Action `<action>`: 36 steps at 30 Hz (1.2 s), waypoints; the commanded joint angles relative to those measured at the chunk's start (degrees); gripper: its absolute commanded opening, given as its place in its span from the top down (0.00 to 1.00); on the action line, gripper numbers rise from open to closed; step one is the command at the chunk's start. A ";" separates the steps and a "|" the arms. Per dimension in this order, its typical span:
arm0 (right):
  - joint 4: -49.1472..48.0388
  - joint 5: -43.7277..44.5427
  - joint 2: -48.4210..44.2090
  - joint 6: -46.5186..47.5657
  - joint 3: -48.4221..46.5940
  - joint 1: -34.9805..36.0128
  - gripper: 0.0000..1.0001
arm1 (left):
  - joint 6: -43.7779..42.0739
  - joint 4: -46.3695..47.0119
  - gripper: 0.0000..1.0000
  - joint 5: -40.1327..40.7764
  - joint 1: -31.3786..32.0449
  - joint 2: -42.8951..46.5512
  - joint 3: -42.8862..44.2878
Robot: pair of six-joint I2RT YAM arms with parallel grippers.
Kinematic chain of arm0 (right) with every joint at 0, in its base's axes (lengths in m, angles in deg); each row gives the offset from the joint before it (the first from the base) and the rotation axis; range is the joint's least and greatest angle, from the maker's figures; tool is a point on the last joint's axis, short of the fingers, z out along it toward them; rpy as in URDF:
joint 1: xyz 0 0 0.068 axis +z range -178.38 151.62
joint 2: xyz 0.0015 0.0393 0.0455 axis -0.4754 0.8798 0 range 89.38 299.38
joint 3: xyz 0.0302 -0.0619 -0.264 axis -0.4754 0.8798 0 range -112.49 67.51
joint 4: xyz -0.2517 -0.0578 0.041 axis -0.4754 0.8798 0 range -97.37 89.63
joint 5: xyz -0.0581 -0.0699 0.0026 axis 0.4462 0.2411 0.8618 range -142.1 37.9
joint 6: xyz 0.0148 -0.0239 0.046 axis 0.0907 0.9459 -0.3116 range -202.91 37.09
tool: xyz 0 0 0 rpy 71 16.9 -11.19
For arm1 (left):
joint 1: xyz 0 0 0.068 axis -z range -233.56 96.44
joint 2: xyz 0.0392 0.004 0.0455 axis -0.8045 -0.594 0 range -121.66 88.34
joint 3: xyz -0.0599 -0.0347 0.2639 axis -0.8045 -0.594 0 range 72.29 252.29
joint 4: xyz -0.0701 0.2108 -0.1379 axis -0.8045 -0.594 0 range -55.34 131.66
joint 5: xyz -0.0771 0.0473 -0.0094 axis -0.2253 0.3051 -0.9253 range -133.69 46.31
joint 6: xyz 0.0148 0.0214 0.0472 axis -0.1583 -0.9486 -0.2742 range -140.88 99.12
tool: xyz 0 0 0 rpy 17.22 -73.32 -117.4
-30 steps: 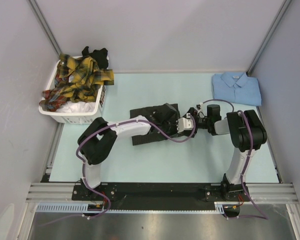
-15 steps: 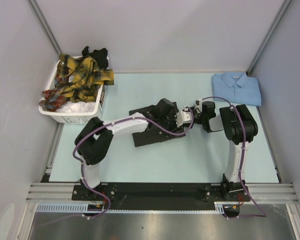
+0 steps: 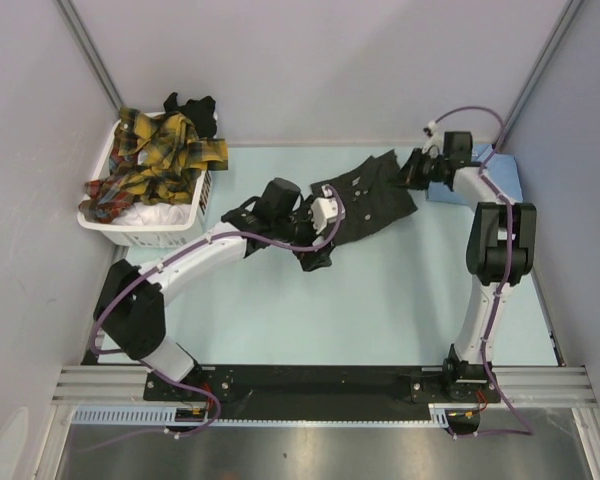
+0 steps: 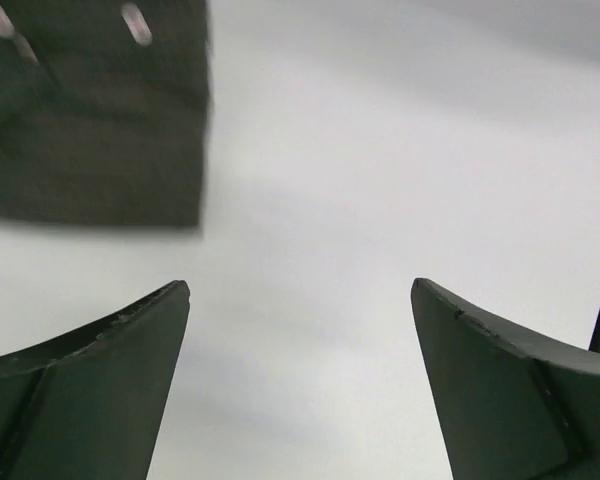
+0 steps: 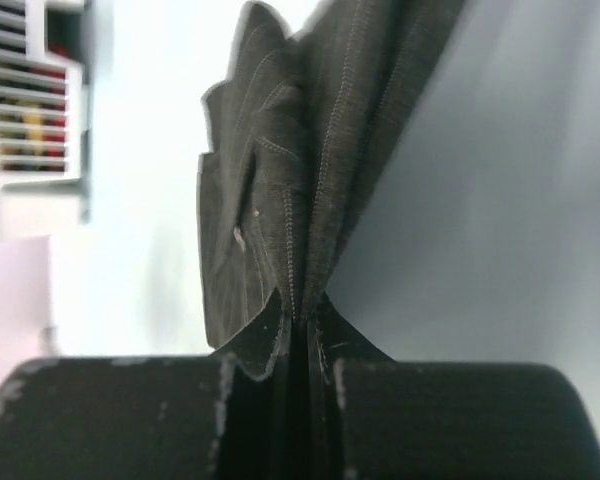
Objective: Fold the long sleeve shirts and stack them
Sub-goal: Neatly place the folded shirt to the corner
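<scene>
- Top external view: the right tool (image 3: pixel 416 168), clamped on one edge of the charcoal pinstriped shirt (image 3: pixel 372 198), holds it at the rear of the worktop (image 3: pixel 380 310), just beside the light blue shirt (image 3: pixel 508 182) in the right rear corner.
- Left wrist view: the left tool (image 4: pixel 300 288) stands wide with nothing between its fingers, and the dark cloth lies off to one side.
- Risk: with only one pinch point, the trailing folds may drag, open or bunch on the way to the blue shirt. That would leave a crooked stack. The left arm, lying close by, could also snag the loose end.
- Room: bare worktop spreads across the middle and near side. The right arm works close to the rear edge and side wall. The laundry basket (image 3: pixel 140 235) of plaid shirts (image 3: pixel 155 165) fills the far left corner.
</scene>
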 commanded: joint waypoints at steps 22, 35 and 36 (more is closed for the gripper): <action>37.20 18.02 8.77 32.12 -49.17 -8.89 1.00 | -1.61 -3.90 0.00 4.48 -1.32 5.07 -9.50; 29.98 20.22 8.59 31.77 -54.53 -9.24 1.00 | -2.49 -3.73 0.01 5.45 -1.41 6.30 -11.17; 29.89 20.14 8.60 31.86 -54.88 -9.24 1.00 | -2.32 -3.64 0.01 5.54 -1.41 6.47 -11.43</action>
